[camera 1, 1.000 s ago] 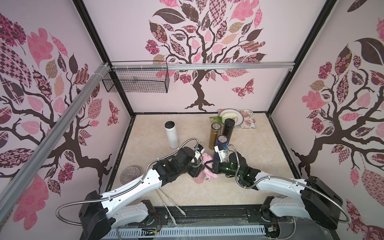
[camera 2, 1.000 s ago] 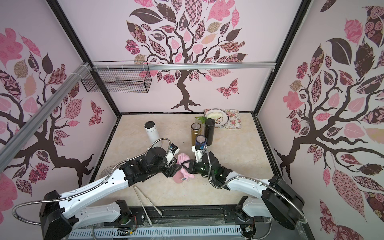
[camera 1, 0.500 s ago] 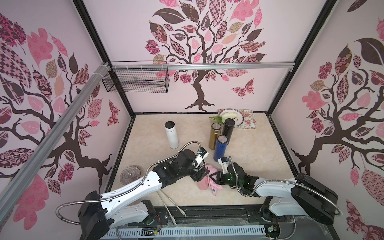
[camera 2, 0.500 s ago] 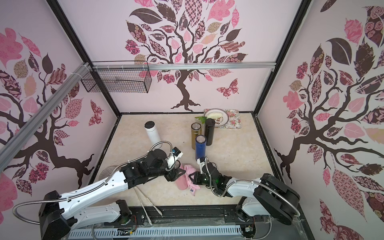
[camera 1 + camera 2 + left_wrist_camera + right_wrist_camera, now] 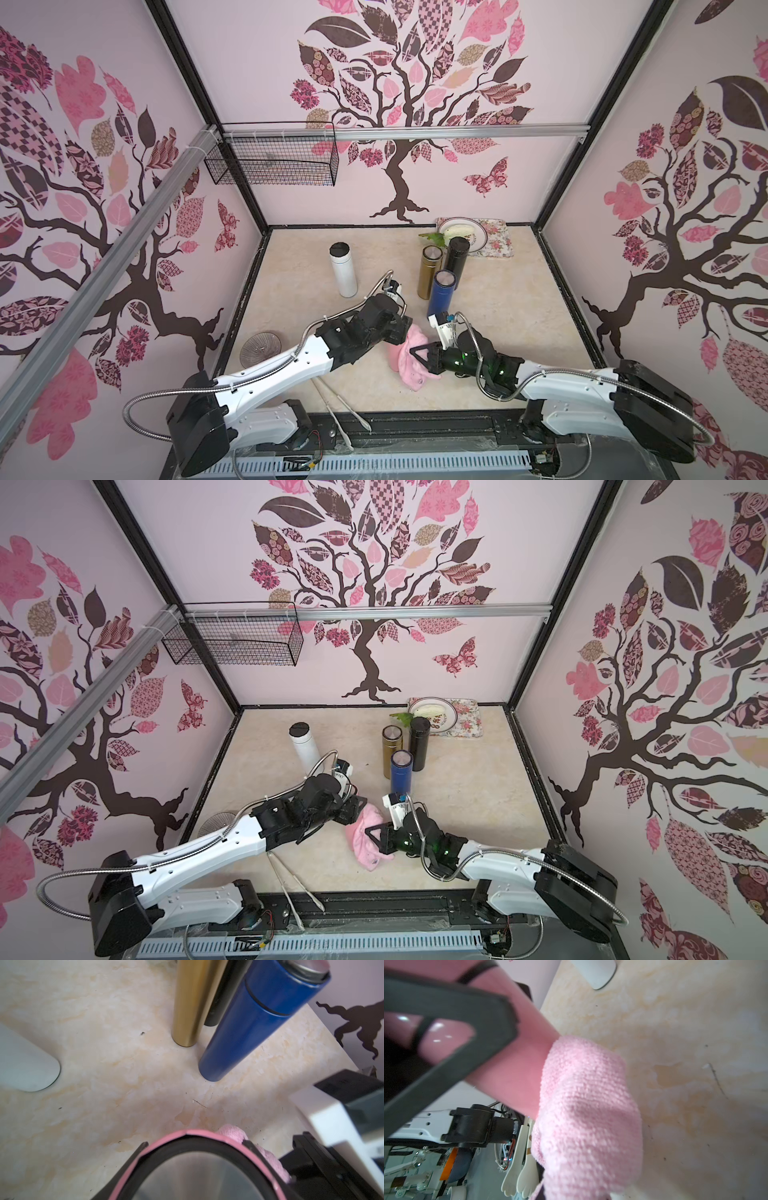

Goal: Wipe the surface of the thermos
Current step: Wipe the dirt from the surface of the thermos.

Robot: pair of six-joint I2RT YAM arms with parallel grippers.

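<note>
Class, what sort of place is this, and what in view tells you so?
Probably a staged robot test booth: tree-decal panel walls in a black frame, left arm and right arm mounted at the front, thermoses standing as props.

Glossy pink thermos (image 5: 510,1078); fluffy pink cloth (image 5: 409,359) covering 1 end.

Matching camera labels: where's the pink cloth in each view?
Top view: pink cloth, lower middle of the picture.
Top view: same spot.
Left wrist: sliver behind the pink thermos rim.
Right wrist: centre, draped against that thermos.
Shared landmark: white thermos, in all four.
</note>
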